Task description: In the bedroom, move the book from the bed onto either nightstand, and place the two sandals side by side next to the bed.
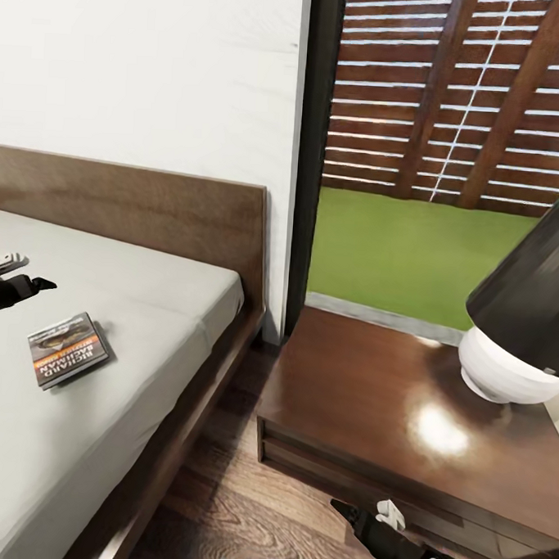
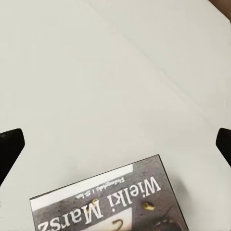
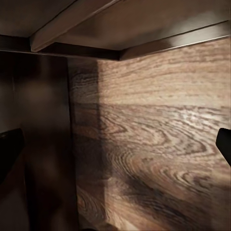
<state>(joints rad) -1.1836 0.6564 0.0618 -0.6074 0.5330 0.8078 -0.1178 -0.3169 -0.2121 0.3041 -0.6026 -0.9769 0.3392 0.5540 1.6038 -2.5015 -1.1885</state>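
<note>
The book (image 1: 67, 349) lies flat on the light-grey mattress of the bed (image 1: 146, 322), well short of the headboard and near the mattress edge that faces the nightstand (image 1: 363, 399). Its dark cover faces up, with an orange band and white lettering reading "RICHARD BACHMAN". The left end effector (image 1: 21, 281) hovers over the mattress just beside the book, on the side away from the nightstand, and holds nothing; in the left wrist view its two dark fingertips (image 2: 9, 147) sit at opposite edges of the frame, spread wide, with bare mattress between them and a corner of the book (image 2: 110, 202) just below, showing the words "Wielki Marsz". The nightstand stands close beside the bed, glossy dark brown with a drawer front, and a lamp (image 1: 523, 317) with a black shade and white base rests on its top at the corner far from the bed. Behind the nightstand a tall dark-framed window (image 1: 311, 150) shows green ground and a slatted wooden fence. The right end effector (image 1: 381, 522) hangs low in front of the nightstand's drawer, above the wood-plank floor (image 1: 235, 498); in the right wrist view its fingertips (image 3: 9, 151) also stand wide apart and empty, facing the floor planks under dark wooden framing.
</note>
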